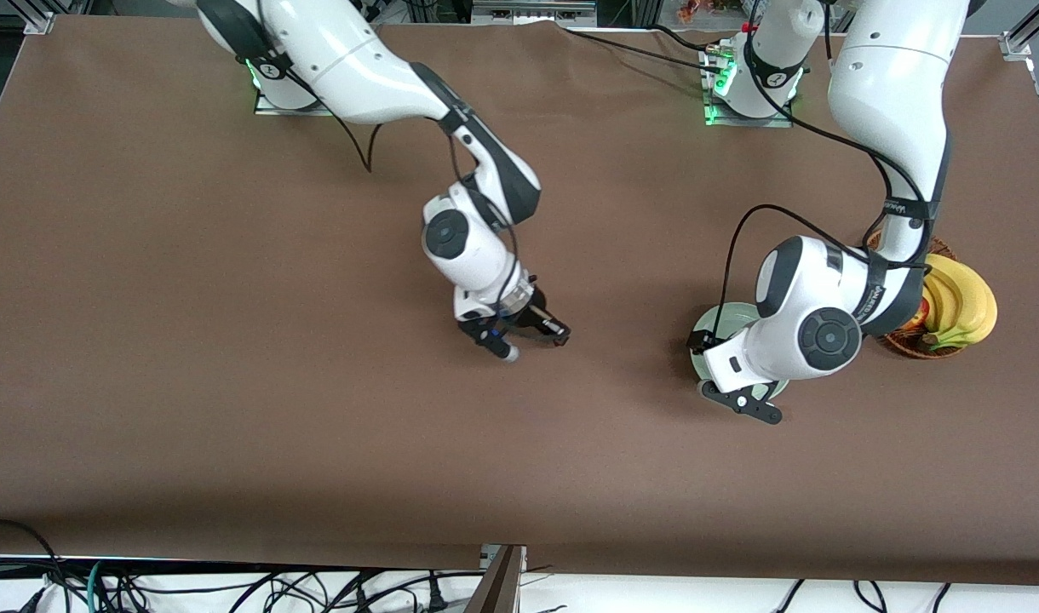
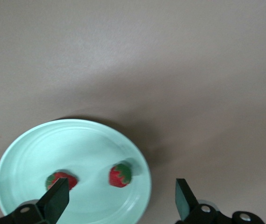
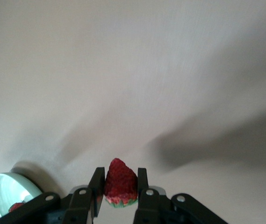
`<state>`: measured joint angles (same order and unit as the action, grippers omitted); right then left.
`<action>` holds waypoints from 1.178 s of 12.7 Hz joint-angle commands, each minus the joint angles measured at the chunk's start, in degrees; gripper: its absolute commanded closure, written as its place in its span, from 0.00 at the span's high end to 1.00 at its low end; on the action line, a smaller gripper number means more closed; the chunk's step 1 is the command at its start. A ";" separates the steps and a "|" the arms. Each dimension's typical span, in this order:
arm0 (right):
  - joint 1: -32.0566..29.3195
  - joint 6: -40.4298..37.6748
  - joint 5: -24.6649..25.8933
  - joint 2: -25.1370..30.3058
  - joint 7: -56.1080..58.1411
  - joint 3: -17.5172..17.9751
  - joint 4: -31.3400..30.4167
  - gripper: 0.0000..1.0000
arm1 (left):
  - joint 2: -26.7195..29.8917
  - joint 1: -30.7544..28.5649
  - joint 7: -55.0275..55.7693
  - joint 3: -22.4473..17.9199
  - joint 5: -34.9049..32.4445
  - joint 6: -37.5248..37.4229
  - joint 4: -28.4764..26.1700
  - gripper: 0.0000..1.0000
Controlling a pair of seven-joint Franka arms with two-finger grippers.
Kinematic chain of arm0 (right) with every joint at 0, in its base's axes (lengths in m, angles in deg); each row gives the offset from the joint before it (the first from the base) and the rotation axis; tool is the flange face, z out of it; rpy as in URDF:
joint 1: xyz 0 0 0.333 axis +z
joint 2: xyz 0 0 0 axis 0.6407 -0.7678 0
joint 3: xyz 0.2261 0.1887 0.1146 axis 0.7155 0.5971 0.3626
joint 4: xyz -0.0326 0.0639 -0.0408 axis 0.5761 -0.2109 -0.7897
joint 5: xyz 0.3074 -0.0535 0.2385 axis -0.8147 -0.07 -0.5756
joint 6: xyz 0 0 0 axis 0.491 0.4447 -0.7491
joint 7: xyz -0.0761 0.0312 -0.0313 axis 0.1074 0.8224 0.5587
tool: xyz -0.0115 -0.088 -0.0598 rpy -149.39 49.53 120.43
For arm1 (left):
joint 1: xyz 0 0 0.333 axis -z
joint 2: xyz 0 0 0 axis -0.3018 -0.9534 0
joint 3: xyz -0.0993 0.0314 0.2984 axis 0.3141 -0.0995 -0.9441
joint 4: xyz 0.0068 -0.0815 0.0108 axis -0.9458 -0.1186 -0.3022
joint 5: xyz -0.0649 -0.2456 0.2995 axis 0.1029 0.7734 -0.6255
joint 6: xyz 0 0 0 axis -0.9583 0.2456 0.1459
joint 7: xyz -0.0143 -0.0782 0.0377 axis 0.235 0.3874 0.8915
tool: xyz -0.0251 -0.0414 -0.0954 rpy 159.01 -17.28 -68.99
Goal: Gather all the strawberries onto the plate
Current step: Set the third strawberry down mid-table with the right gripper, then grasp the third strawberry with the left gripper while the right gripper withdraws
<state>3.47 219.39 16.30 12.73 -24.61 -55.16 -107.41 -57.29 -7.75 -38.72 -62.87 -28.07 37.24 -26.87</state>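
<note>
Two strawberries lie in the mint-green plate, and the left gripper hangs over that plate with its jaws spread apart and empty. The third strawberry is clamped between the right gripper fingers, over bare table well apart from the plate, toward the right arm's end. By my reckoning two of three are done; that last berry remains to be carried to the plate and released.

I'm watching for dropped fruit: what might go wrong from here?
The right hand pinches the last strawberry by its sides over bare table; it might slip out. The left hand hangs open over the plate with two strawberries, so the arms may collide at delivery.
</note>
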 commanded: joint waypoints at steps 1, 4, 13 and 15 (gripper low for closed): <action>2.12 4.77 -0.83 -4.10 -2.15 -0.31 3.38 0.38 | 1.58 -2.17 -0.14 0.67 8.71 -2.43 -0.59 1.00; 1.25 2.33 -0.74 -1.65 -1.80 -0.92 3.29 1.00 | 1.14 -2.17 1.27 0.58 14.37 -2.44 -1.21 1.00; -15.99 -47.04 6.62 14.51 36.39 -9.77 5.50 1.00 | -2.98 8.27 17.50 0.40 11.22 10.62 -2.18 1.00; -16.16 -50.15 9.89 20.65 41.78 -11.29 1.04 1.00 | -5.09 12.84 26.36 0.31 7.18 15.55 -2.27 1.00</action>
<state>-13.84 171.28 23.44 26.56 13.03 -65.29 -100.00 -60.82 1.38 -19.40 -61.84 -17.38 49.04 -29.16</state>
